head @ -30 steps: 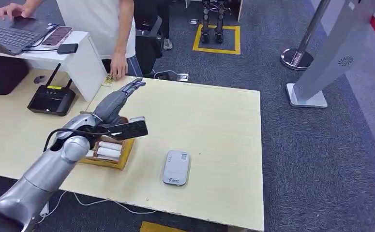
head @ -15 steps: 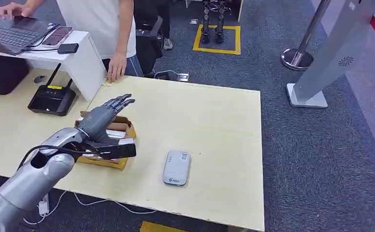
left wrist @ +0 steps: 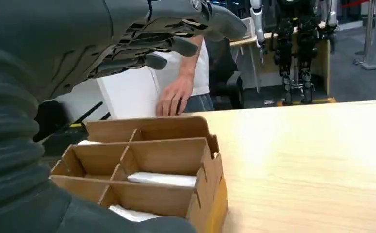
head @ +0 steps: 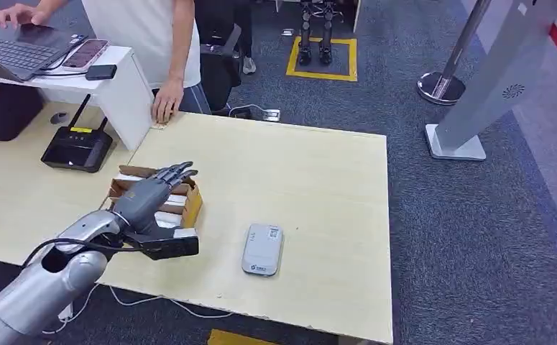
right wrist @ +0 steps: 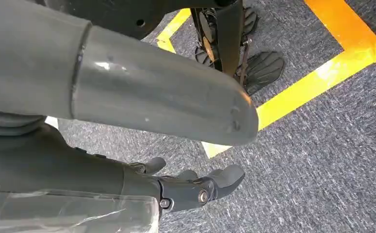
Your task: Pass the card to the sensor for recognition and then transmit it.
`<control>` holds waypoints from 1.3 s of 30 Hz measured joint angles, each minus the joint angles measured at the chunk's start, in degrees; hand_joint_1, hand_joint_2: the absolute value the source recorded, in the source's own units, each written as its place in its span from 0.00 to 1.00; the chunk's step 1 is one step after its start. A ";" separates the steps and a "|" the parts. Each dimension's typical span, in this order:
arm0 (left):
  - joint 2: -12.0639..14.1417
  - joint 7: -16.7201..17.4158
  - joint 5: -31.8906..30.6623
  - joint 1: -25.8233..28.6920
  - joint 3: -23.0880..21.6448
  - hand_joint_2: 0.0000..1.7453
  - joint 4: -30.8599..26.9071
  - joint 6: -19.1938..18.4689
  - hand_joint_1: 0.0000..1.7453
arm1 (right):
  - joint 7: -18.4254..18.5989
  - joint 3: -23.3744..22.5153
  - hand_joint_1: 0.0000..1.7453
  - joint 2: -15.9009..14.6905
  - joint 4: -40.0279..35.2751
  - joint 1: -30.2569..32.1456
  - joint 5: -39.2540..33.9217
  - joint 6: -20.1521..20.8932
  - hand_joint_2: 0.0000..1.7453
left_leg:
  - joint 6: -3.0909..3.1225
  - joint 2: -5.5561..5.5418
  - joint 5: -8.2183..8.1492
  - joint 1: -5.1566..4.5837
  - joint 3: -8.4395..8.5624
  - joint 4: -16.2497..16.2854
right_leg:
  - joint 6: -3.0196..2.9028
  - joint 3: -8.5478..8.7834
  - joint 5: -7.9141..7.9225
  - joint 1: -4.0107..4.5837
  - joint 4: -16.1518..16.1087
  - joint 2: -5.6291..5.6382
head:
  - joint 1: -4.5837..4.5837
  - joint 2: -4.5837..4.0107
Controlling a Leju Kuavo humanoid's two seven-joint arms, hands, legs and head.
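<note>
Starting from the tabletop [head: 318,180], I see wide bare wood between the card box and the far and right edges, so I have plenty of room to swing toward the sensor. My left arm comes in from the lower left, and the left robot hand [head: 149,194] hovers over the cardboard divider box [head: 189,208] with its fingers [left wrist: 171,46] spread apart and nothing in them. The right robot hand [right wrist: 195,187] hangs beside the body over the carpet, fingers open and extended, holding nothing that I can make out. The box sits close to the tabletop's left side, with a router [head: 77,147] just beyond it and a person's hand [head: 166,100] resting at the far corner, so I judge my reach should stay low and short on that side. The white cards [left wrist: 161,178] lie in the compartments, none lifted. The sensor [head: 262,249], a small grey pad, lies near the front edge, well apart from the box. By my reading the task has hardly begun: picking, scanning and handing over all remain.
</note>
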 joint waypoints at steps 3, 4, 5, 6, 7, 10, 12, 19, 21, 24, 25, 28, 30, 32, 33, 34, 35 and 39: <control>0.24 0.24 -2.10 1.66 0.81 1.00 -0.48 0.75 0.00 | 0.00 -0.15 0.00 0.00 0.00 0.00 -0.07 -0.02 0.00 | 0.00 0.00 0.00 0.00 0.00 0.00 | 0.00 -0.01 0.00 0.00 0.00 0.01 | 0.00 0.00; 0.35 0.33 -3.15 2.27 1.14 1.00 -0.64 1.01 0.00 | 0.00 -0.24 0.00 0.00 0.00 0.01 -0.07 -0.02 0.00 | 0.00 0.01 0.00 0.00 0.00 0.00 | 0.00 -0.02 0.00 0.00 0.00 0.01 | -0.02 0.00; 0.35 0.68 -4.07 2.83 1.51 1.00 -0.79 1.16 0.00 | 0.00 -0.35 0.00 0.00 0.00 0.04 -0.04 0.00 0.00 | 0.00 0.00 0.00 0.00 -0.01 0.00 | 0.00 -0.02 0.00 0.00 0.00 0.01 | 0.00 0.00; 0.33 0.79 -4.98 3.38 1.81 1.00 -0.87 1.27 0.00 | 0.02 -0.42 0.00 0.00 0.00 0.05 -0.04 0.00 0.00 | 0.00 0.00 0.00 0.01 -0.01 0.00 | 0.00 -0.01 0.00 0.00 0.00 0.00 | 0.02 0.00; 0.33 1.01 -5.71 4.08 2.19 1.00 -0.98 1.34 0.00 | 0.02 -0.52 0.00 0.00 0.00 0.04 0.00 0.00 0.00 | 0.00 0.00 0.00 0.01 -0.01 0.00 | 0.00 -0.01 0.00 0.00 0.00 0.00 | 0.00 0.00; 0.33 1.25 -6.65 5.58 2.93 1.00 -1.14 1.40 0.00 | 0.02 -0.81 0.00 0.00 0.00 0.06 0.04 0.02 0.00 | 0.00 0.00 0.00 0.01 -0.01 0.00 | 0.00 -0.01 0.00 0.00 0.00 -0.01 | 0.00 0.00; 0.33 1.25 -7.08 6.29 3.32 1.00 -1.29 1.44 0.00 | 0.02 -0.87 0.00 0.00 0.00 0.05 0.04 0.02 0.00 | 0.00 -0.01 0.00 0.01 -0.01 0.00 | 0.00 0.00 0.00 0.00 0.00 -0.01 | 0.00 0.00; 0.33 1.27 -8.68 7.58 4.44 1.00 -1.73 1.47 0.00 | -0.07 -0.98 0.00 0.00 -0.02 0.05 0.04 0.07 0.00 | 0.00 -0.01 0.00 0.01 -0.01 0.00 | 0.00 0.00 0.00 0.00 0.00 -0.01 | 0.00 0.00; 0.33 1.27 -8.79 7.67 4.52 1.00 -1.86 1.47 0.00 | -0.07 -0.98 0.00 0.00 -0.02 0.04 0.07 0.04 0.00 | 0.00 -0.01 0.00 0.01 -0.01 0.00 | 0.00 0.00 0.00 0.00 0.00 -0.02 | 0.00 0.00; 0.33 1.27 -8.83 7.73 4.55 1.00 -1.88 1.47 0.00 | -0.07 -1.03 0.00 0.00 -0.02 0.04 0.13 0.04 0.00 | 0.00 -0.01 0.00 0.01 -0.01 0.00 | 0.00 0.00 0.00 0.00 0.00 -0.01 | 0.00 0.00; 0.33 1.27 -8.90 7.77 4.55 1.00 -1.88 1.47 0.00 | -0.07 -1.05 0.00 0.00 -0.02 0.04 0.13 0.04 0.00 | 0.00 -0.01 0.00 0.01 -0.01 0.00 | 0.00 0.00 0.00 0.00 0.00 -0.01 | 0.00 0.00; 0.35 1.38 -9.27 7.90 4.65 1.00 -1.88 1.42 0.00 | -0.04 -1.20 0.00 0.00 -0.02 0.04 0.17 -0.04 0.00 | 0.00 -0.01 0.00 0.01 -0.01 0.00 | 0.00 0.00 0.00 0.00 0.00 -0.01 | 0.00 0.00; 0.35 1.66 -9.82 8.10 5.05 1.00 -1.88 1.36 0.00 | 0.13 -1.31 0.00 0.00 -0.04 0.04 0.22 -0.20 0.00 | 0.00 -0.01 0.00 0.01 -0.01 0.00 | 0.00 0.00 0.00 0.00 0.00 -0.01 | 0.00 0.00; 0.37 1.92 -9.79 8.24 5.46 1.00 -1.88 0.88 0.00 | 0.31 -1.33 0.00 0.00 -0.04 0.05 0.24 -0.26 0.00 | 0.00 -0.01 0.00 0.01 -0.01 0.00 | 0.00 0.00 0.00 0.00 0.00 -0.01 | 0.00 0.00; 0.37 1.94 -9.64 8.28 5.51 1.00 -1.88 0.63 0.00 | 0.31 -1.36 0.00 0.00 -0.04 0.05 0.31 -0.26 0.00 | 0.00 -0.01 0.00 0.01 -0.01 0.00 | 0.00 0.00 0.00 0.00 0.00 -0.02 | 0.00 0.00; 0.35 1.92 -9.16 8.30 5.51 1.00 -1.88 0.07 0.00 | 0.31 -1.36 0.00 0.00 -0.04 0.04 0.39 -0.26 0.00 | 0.00 -0.01 0.00 0.01 -0.01 0.00 | 0.00 0.00 0.00 0.00 0.00 -0.02 | 0.02 0.00; 0.35 1.88 -8.66 8.35 5.53 1.00 -1.88 -0.44 0.00 | 0.31 -1.38 0.00 0.00 -0.07 0.03 0.39 -0.26 0.00 | 0.00 -0.01 0.00 0.01 -0.01 0.00 | 0.00 0.00 0.00 0.00 0.00 -0.02 | 0.00 0.00; 0.35 1.22 -7.74 8.37 5.53 1.00 -1.88 -1.18 0.00 | 0.26 -1.51 0.00 0.00 -0.07 0.03 0.39 -0.24 0.00 | 0.00 -0.01 0.00 0.01 -0.01 0.00 | 0.00 0.00 0.00 0.00 0.00 -0.02 | 0.00 0.00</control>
